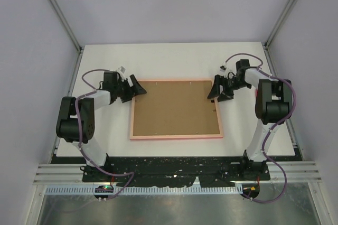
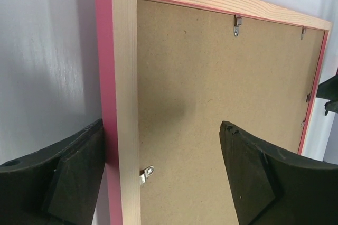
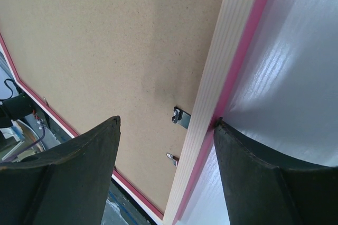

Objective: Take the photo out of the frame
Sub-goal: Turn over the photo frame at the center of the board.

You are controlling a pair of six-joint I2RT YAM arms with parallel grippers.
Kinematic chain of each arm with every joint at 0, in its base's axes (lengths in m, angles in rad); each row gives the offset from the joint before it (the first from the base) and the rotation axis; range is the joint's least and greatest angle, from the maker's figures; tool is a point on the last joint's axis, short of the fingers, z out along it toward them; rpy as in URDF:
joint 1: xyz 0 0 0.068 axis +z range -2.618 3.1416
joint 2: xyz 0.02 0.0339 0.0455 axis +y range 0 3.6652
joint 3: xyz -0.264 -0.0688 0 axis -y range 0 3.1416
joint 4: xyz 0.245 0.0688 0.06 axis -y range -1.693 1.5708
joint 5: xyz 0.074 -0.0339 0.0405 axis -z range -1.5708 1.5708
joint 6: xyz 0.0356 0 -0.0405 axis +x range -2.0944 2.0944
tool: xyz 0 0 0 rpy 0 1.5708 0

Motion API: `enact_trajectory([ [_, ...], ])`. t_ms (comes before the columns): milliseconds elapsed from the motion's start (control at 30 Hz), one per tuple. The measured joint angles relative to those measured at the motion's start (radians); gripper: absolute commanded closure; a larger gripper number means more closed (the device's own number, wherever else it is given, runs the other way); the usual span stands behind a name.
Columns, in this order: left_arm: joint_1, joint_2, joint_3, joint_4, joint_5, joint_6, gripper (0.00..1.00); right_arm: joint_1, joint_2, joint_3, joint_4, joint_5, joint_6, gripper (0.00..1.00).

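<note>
White table (image 1: 105,61), pink frame (image 1: 176,136), two arms at work: the frame lies flat in the middle of the table with its back turned up, long sides running left to right, pale wooden rim showing inside a bright pink outer edge.

A plain brown backing board (image 1: 174,108) fills the opening and sits flush inside the rim. The photo cannot be seen in any view; it is presumably face down beneath that board, inside the frame.

The left gripper (image 1: 138,86) stands at the far left corner with its jaws spread wide and nothing between them but the left rail. The wrist view shows one finger low against the pink outer edge and the other hanging over the board, well clear of the wood.

The right gripper (image 1: 214,88) mirrors it at the far right corner. It too is wide open and empty-handed, straddling the right rail with its outer fingertip at the pink edge and its inner finger over the board.

Small metal clips (image 2: 147,172) fixed to the inner rim reach over the board's edge, two of them along the right rail just ahead of the right gripper. Some appear to be turned across the board.

By the look of it the job is at the unfastening stage, with the back not yet opened. The next move likely calls for a fingertip set against one clip to swing it off the board, while the other arm steadies the rim so the frame does not slide.
</note>
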State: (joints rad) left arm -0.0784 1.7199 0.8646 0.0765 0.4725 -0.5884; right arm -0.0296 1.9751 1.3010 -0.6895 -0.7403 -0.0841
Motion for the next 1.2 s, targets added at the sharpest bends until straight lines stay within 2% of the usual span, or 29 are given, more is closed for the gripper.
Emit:
enact_trajectory([
  [67,-0.008,0.008,0.018,-0.013,-0.001,0.007,0.00,0.000,0.000,0.007,-0.001,0.006,0.000,0.25],
  [467,-0.061,0.028,0.097,-0.119,-0.068,0.061,0.00,-0.008,-0.039,0.039,-0.005,0.102,0.007,0.25],
  [733,-0.069,0.021,0.154,-0.251,-0.170,0.127,0.00,-0.010,-0.127,0.045,-0.010,0.140,0.007,0.25],
  [1000,-0.071,-0.156,0.172,-0.357,-0.175,0.213,0.00,-0.031,-0.408,0.034,-0.012,0.336,-0.045,0.24],
  [1200,-0.072,-0.290,0.321,-0.546,-0.177,0.357,0.00,-0.114,-0.640,-0.054,0.017,0.497,-0.124,0.22],
])
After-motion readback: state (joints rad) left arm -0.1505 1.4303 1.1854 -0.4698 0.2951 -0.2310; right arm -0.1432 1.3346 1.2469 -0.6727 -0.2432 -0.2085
